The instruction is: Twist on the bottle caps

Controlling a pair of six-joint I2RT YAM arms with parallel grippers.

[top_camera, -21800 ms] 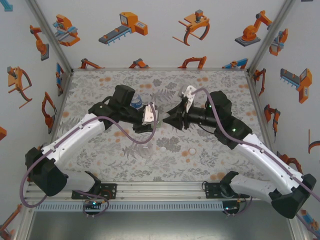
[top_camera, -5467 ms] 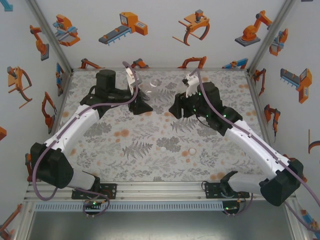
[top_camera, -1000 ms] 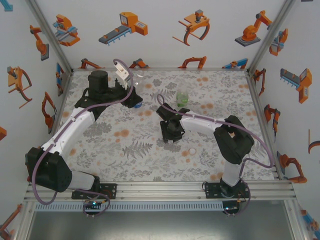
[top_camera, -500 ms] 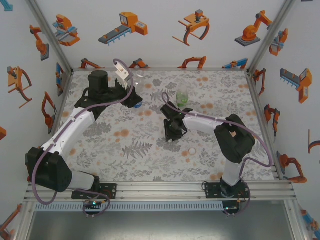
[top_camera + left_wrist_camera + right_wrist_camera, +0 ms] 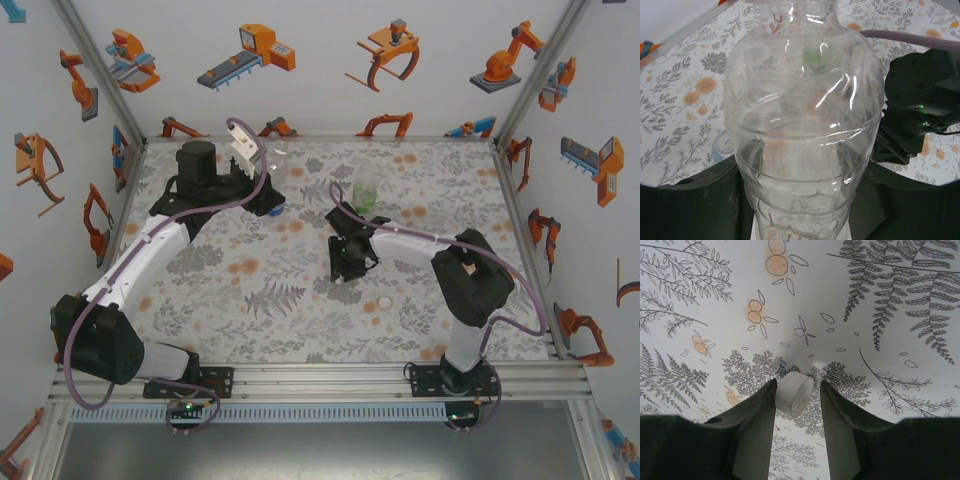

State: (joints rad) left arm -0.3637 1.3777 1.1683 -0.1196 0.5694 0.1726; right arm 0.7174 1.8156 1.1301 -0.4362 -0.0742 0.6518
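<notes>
Glossy clear plastic bottle (image 5: 805, 125), matt white cap (image 5: 793, 394)

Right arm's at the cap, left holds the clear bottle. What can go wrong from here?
1. The cap sits tilted between the right fingers, against one and apart from the other; closing may flip or eject it.
2. Gripped tilted, it would likely cross-thread on the clear bottle held by the left fingers.
3. The green bottle stands just beyond the right arm; a lift could tip it.

Left arm (image 5: 150, 250) & right arm (image 5: 410, 240): white shell links, blk joint housings, blk wrists. Purple cable (image 5: 910, 37) runs along each. Green LEDs (image 5: 921, 106) on right arm's blk housing. Right gripper (image 5: 797, 385): dark grey matte fingers (image 5: 752, 435), flat inner faces.
</notes>
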